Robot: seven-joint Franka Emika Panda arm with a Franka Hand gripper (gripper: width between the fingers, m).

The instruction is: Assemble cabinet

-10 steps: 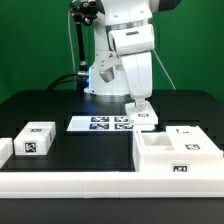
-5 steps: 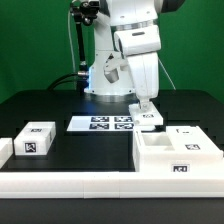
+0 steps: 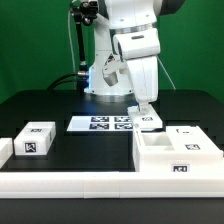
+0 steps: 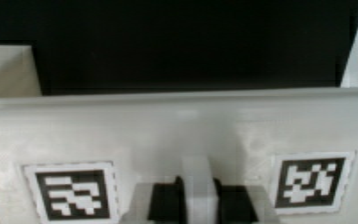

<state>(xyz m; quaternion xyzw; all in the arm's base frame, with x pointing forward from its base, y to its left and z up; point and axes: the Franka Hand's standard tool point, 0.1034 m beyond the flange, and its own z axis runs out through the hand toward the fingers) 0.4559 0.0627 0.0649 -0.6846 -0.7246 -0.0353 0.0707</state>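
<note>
The cabinet body (image 3: pixel 158 160), a large open white box with a tag on its front, stands at the exterior view's right. My gripper (image 3: pixel 146 107) hangs just behind its far left corner, shut on a small white tagged cabinet part (image 3: pixel 148 119). In the wrist view that part (image 4: pixel 194 125) fills the picture with two tags on its face. My gripper (image 4: pixel 194 203) has its dark fingers (image 4: pixel 158 203) closed on a thin white rib between them. A white drawer block (image 3: pixel 33 140) with a tag sits at the exterior view's left.
The marker board (image 3: pixel 98 123) lies flat in the middle, just left of the held part. A long low white border rail (image 3: pixel 60 182) runs along the front. Another white tagged piece (image 3: pixel 186 134) sits at the cabinet body's far right. The robot base stands behind.
My gripper has barely moved with the white part, still by the marker board's right end. Other parts have not moved.
</note>
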